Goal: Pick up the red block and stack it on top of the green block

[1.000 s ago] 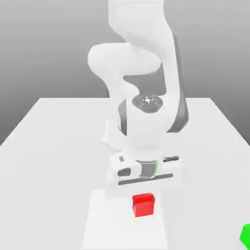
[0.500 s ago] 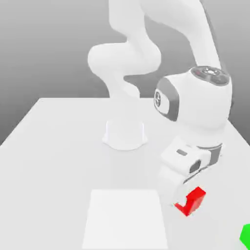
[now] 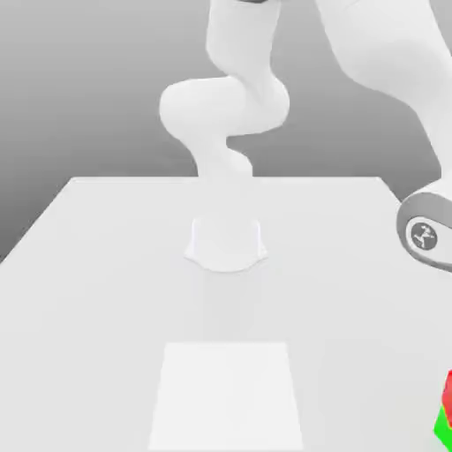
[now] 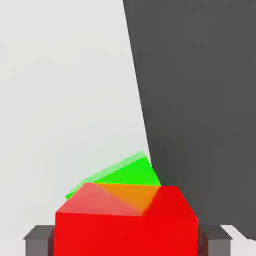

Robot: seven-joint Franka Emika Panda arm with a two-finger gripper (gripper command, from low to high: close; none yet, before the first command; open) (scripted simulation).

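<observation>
Red block (image 4: 125, 225): between the tool's two grey fingers (image 4: 37, 240), sitting over the green block (image 4: 127, 172); at the exterior view's lower right edge a red sliver (image 3: 448, 388) lies just above a green one (image 3: 444, 425).
Tool (image 4: 127, 241): the fingers grip the red block.
Desk (image 3: 106, 291): white, with a paler rectangle (image 3: 228, 393) near its front.

My arm (image 3: 388, 62) rises from its base (image 3: 226, 243), loops overhead and drops toward the exterior view's right edge. In the hand view, my gripper (image 4: 127, 240) has a finger (image 4: 39, 239) at each side, spread wide.
</observation>
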